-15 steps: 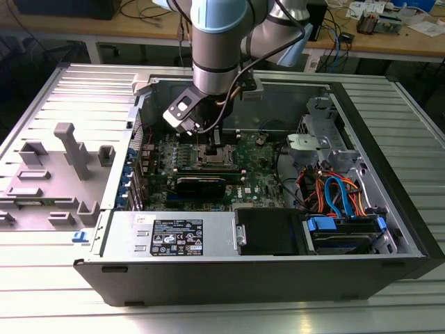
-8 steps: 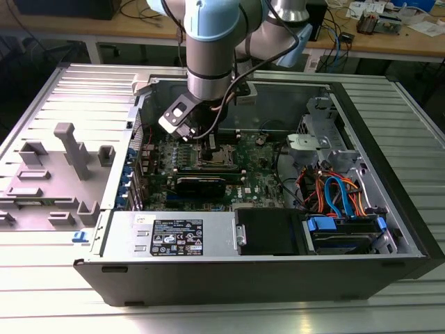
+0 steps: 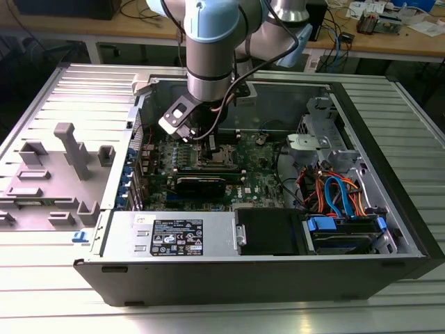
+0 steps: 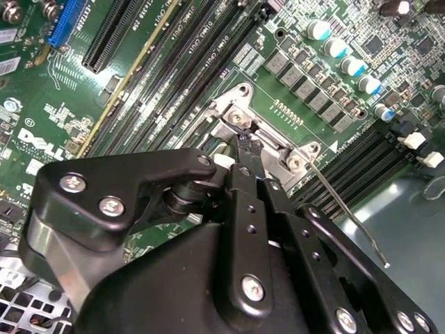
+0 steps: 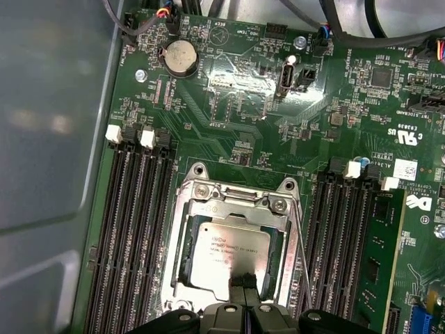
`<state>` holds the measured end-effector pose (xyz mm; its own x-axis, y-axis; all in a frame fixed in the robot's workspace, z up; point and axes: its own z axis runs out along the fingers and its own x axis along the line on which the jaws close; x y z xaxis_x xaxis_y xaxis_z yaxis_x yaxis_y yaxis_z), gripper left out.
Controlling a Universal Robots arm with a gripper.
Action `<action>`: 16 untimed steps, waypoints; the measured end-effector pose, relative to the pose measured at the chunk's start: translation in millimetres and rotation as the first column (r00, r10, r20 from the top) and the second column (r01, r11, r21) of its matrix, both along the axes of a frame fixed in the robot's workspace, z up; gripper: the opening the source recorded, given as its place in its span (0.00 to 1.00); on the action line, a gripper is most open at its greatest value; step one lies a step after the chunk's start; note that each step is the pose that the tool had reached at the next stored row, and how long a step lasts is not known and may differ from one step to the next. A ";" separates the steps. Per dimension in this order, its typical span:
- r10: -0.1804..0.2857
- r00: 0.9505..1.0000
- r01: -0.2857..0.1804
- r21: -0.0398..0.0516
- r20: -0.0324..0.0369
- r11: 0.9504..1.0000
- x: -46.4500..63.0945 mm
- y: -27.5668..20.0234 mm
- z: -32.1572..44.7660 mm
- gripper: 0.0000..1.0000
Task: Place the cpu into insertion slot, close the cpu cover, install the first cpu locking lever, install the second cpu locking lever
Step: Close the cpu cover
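Although the open grey metal computer case (image 3: pixel 208 275) walls in the green circuit board (image 5: pixel 229 104), long black memory slots (image 5: pixel 139 229) closely flank the small square insertion slot (image 5: pixel 186 261). The thin shiny metal cpu cover (image 5: pixel 233 198) lies flat over it, framing the seated silver-grey square cpu (image 5: pixel 233 243). The black hand (image 5: pixel 243 292), pressed together, touches the cover's edge beside a thin wire lever (image 4: pixel 348 212).

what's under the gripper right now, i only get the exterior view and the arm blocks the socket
Observer: In the first wrist view the cpu sits in the insertion slot, silver top up.
Operator: cover up or down
Observer: The cpu cover appears to lie flat over the socket, and the chip shows through its window.
Operator: and the gripper
Observer: The gripper has its fingertips together, at the edge of the chip's top.
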<state>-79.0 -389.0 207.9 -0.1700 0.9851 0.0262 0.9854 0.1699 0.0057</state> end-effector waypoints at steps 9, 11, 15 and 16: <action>0.000 1.000 0.000 0.000 0.000 1.000 1.0 0.0 7.3 0.11; 0.000 1.000 0.000 0.000 0.000 1.000 3.7 0.0 7.4 0.11; 0.000 1.000 0.000 0.000 0.000 1.000 18.7 0.4 7.4 0.11; -0.002 1.000 0.002 0.000 -0.001 1.000 21.8 0.4 7.5 0.11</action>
